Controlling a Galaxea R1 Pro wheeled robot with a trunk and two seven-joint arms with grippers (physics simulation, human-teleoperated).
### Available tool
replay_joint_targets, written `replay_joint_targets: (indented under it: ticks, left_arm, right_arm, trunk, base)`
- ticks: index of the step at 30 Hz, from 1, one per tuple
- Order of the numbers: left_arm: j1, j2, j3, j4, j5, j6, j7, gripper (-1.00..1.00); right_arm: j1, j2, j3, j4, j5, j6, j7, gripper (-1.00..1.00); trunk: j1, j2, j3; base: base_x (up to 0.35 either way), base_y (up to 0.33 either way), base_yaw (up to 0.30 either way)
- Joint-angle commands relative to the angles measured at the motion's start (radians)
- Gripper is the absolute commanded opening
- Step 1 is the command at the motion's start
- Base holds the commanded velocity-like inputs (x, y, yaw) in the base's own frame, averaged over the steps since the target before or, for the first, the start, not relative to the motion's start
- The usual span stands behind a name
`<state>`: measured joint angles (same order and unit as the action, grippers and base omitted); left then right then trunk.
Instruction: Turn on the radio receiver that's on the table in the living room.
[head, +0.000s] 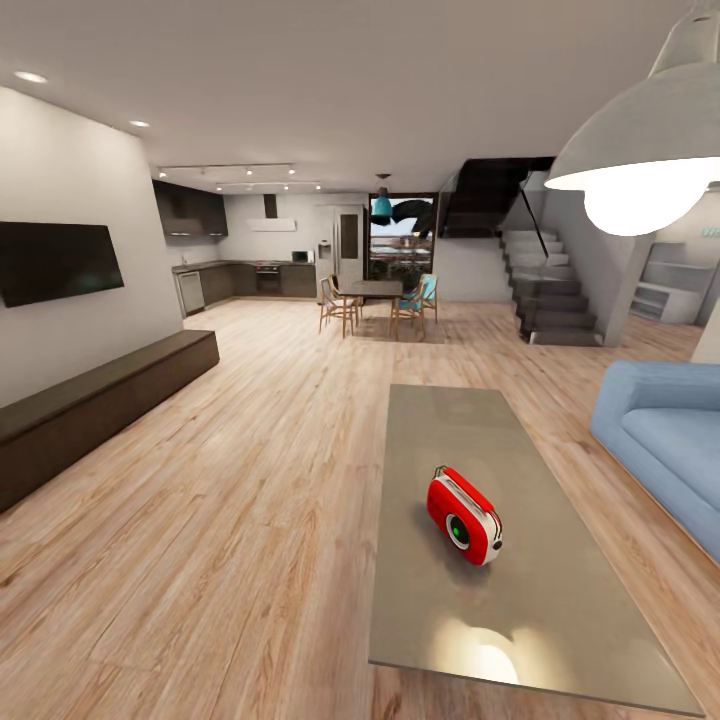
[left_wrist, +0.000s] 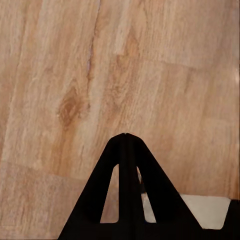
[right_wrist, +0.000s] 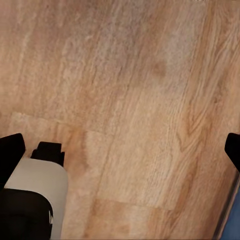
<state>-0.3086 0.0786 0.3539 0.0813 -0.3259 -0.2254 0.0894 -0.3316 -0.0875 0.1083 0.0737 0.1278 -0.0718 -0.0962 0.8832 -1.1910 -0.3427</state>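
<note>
Presently noted: radio lying on the grey table, slightly toward its near half, well clear of every edge. Long axis running diagonally, far-left to near-right; red front face with round dial facing the camera and a little to the left; thin handle along the top. Table itself stretching lengthwise away from the robot, blue sofa just beside its right flank, plank floor to the left, dark bench against the left wall well apart. Dining table with chairs and kitchen far behind; white pendant lamp overhead at upper right. Left gripper hanging over bare floorboards, fingertips pressed together, nothing between them. Right gripper likewise over floor, jaws spread wide, one fingertip at each edge of the right wrist view. Judged: approach not yet made, both arms low and short of the table; radio ahead and slightly right of centre, so right arm likely nearer. Switch position not discernible.
</note>
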Motion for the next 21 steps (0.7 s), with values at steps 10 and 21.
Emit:
replay_joint_targets:
  ticks: [10, 21]
  left_arm:
    - [0.0, -0.096, 0.0, 0.0, 0.001, 0.001, -0.001, -1.0]
    - [0.001, -0.103, 0.0, 0.0, 0.002, 0.001, -0.001, -1.0]
  right_arm:
    - [0.0, 0.016, -0.001, 0.0, -0.001, 0.001, 0.001, 1.0]
    - [0.0, 0.017, -0.001, 0.0, -0.002, 0.0, 0.001, 1.0]
  trunk:
    - [0.0, 0.0, 0.0]
    - [0.0, 0.0, 0.0]
  base:
    - [0.0, 0.0, 0.0]
    - [0.0, 0.0, 0.0]
